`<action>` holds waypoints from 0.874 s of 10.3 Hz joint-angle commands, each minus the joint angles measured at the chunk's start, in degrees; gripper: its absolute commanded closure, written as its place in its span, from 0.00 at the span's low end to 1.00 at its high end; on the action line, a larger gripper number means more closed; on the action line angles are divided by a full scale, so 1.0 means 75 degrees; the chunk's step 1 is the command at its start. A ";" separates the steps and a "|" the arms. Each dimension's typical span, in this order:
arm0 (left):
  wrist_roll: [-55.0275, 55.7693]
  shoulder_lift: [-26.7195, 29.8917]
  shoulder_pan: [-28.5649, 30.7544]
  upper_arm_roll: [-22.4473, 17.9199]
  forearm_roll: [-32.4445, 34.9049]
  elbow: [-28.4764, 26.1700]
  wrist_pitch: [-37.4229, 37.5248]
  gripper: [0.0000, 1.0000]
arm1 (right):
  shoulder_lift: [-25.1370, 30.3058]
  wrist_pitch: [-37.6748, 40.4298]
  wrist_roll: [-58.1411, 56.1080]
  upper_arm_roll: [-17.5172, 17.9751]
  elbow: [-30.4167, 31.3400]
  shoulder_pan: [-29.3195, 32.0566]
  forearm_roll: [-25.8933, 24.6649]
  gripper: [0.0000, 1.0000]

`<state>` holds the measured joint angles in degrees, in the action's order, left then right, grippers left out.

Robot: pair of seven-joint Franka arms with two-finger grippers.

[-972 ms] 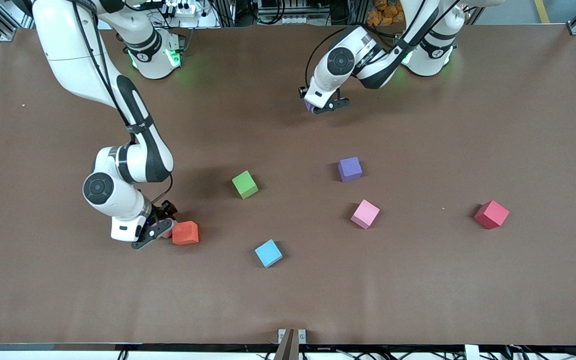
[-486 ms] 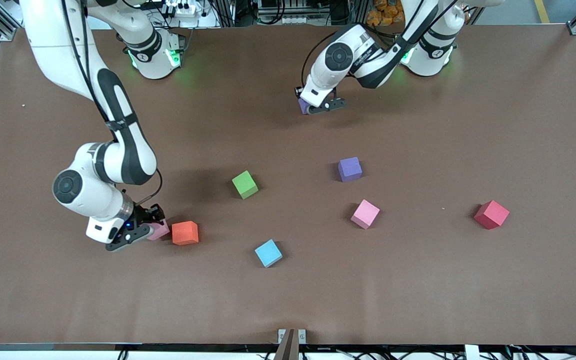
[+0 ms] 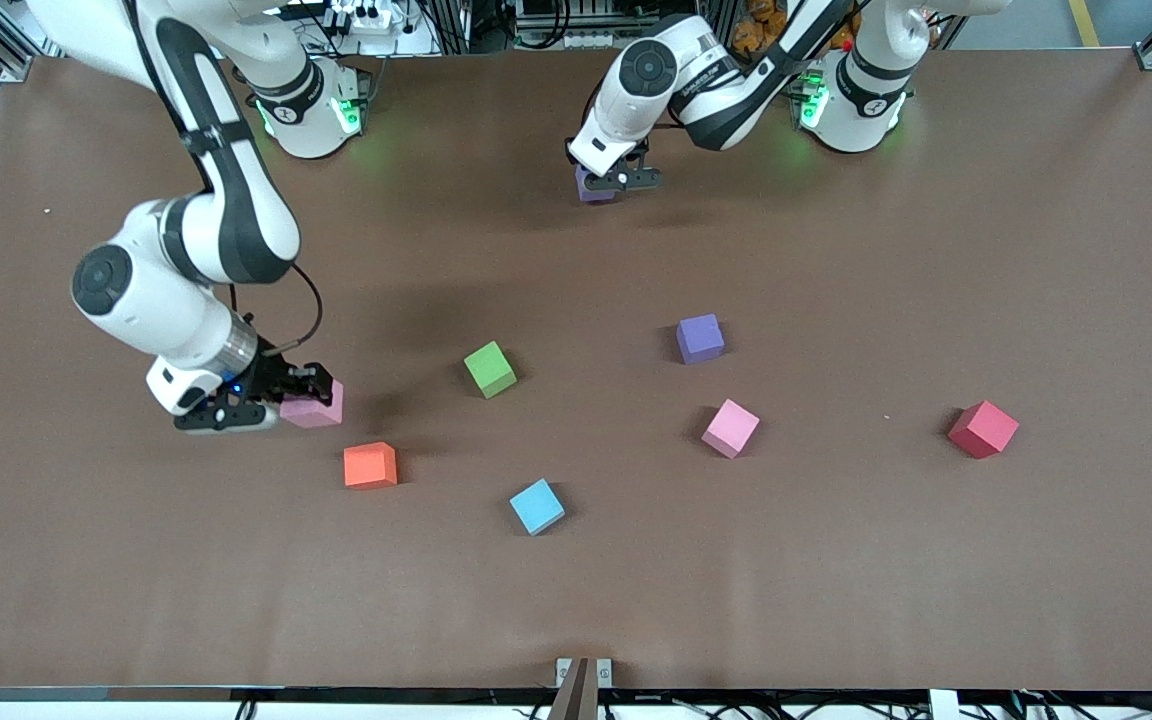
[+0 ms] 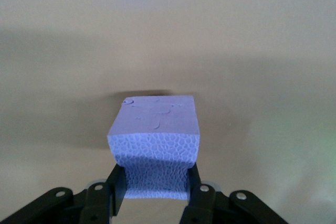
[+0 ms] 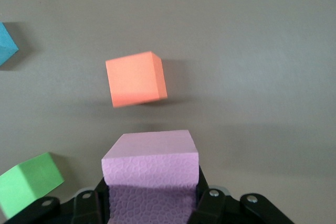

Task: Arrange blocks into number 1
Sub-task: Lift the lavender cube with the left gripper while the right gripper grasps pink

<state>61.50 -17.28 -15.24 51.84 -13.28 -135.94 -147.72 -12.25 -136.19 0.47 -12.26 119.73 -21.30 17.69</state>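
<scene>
1. Brown tabletop (image 3: 836, 580) fills the scene, with loose cubes scattered across it.
2. The right gripper (image 3: 271, 405) is clamped on a pink cube (image 3: 314, 408), raised over the table near the orange cube (image 3: 370, 465).
3. The left gripper (image 3: 618, 180) squeezes a purple cube (image 3: 592, 188) close to the arms' bases.
4. A second purple cube (image 3: 700, 338) and second pink cube (image 3: 730, 428) rest apart mid-table.
5. The green cube (image 3: 489, 369), blue cube (image 3: 537, 506) and red cube (image 3: 983, 429) lie separately.

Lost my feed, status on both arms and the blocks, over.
Left end effector shut on a purple block, aloft. Right end effector shut on a pink block, near the orange block. Nothing in the way.
</scene>
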 commanded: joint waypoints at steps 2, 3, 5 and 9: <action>0.0097 -0.0086 -0.0498 0.0002 0.0176 -0.0016 -0.0003 1.00 | 0.1023 -0.0041 0.1701 -0.0018 0.1155 -0.0088 -0.0154 0.70; 0.0097 -0.0144 -0.0546 0.0002 0.0269 -0.0016 -0.0003 1.00 | 0.1048 -0.0018 0.2380 -0.0018 0.1238 -0.0344 -0.0516 0.70; 0.0120 -0.0355 -0.0745 -0.0045 0.0551 -0.0016 -0.0015 1.00 | 0.1095 0.0018 0.3775 0.0029 0.1344 -0.0709 -0.1301 0.70; 0.0155 -0.0485 -0.0793 -0.0314 0.0540 0.0195 -0.0003 0.00 | 0.1142 0.0006 0.4142 0.0064 0.1520 -0.1096 -0.1316 0.72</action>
<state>61.59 -20.07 -20.57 50.58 -10.51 -135.70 -147.74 -6.12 -135.99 28.93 -11.59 129.01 -28.54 8.97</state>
